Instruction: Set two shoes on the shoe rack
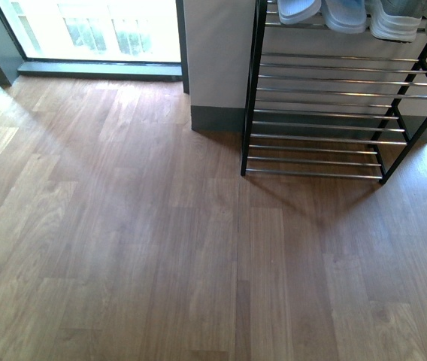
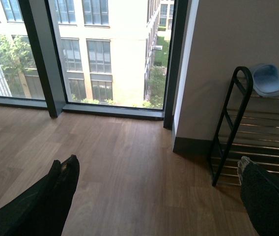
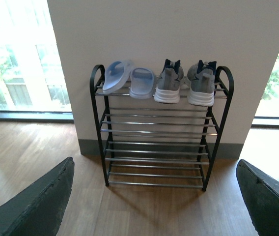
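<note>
Sneakers: the grey mesh sneakers sit side by side on the top tier of the shoe rack, heels out; I'd guess them light, soft in the upper and firm at the white sole, best pinched at the padded navy collar.
Slides: the pale blue slide sandals share that tier just beside them, one tipped on its edge; stiff, slick plastic by the look of it (the strap is the obvious hold).
Left hand: the left hand hangs over bare floor, fingers spread wide, holding nothing.
Right hand: the right hand faces the rack, equally wide and empty.
Views: only the right wrist view shows all four shoes whole; the front view catches just their soles, and the left wrist view only the slides.
</note>
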`<move>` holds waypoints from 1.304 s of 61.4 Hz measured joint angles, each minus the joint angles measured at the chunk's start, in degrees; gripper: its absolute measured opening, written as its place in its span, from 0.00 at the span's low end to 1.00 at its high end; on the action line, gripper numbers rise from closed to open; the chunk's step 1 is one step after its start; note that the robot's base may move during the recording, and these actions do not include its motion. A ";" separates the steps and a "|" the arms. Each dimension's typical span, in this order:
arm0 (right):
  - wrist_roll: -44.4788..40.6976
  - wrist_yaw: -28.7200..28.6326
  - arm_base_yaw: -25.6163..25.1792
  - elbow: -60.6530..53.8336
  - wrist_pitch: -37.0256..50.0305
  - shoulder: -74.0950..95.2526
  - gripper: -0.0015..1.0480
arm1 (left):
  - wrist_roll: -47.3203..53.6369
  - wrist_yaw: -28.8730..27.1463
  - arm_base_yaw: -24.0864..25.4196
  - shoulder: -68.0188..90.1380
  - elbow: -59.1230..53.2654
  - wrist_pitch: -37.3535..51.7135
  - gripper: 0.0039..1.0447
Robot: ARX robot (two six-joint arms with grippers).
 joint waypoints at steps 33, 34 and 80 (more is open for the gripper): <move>0.00 0.00 0.00 0.00 0.00 0.00 0.91 | 0.00 0.00 0.00 0.00 0.00 0.00 0.91; -0.02 0.00 0.00 0.00 0.00 0.00 0.91 | 0.00 0.00 0.00 0.00 0.00 0.00 0.91; -0.02 0.00 0.00 0.00 -0.02 0.04 0.91 | 0.00 0.02 0.00 0.00 0.00 -0.02 0.91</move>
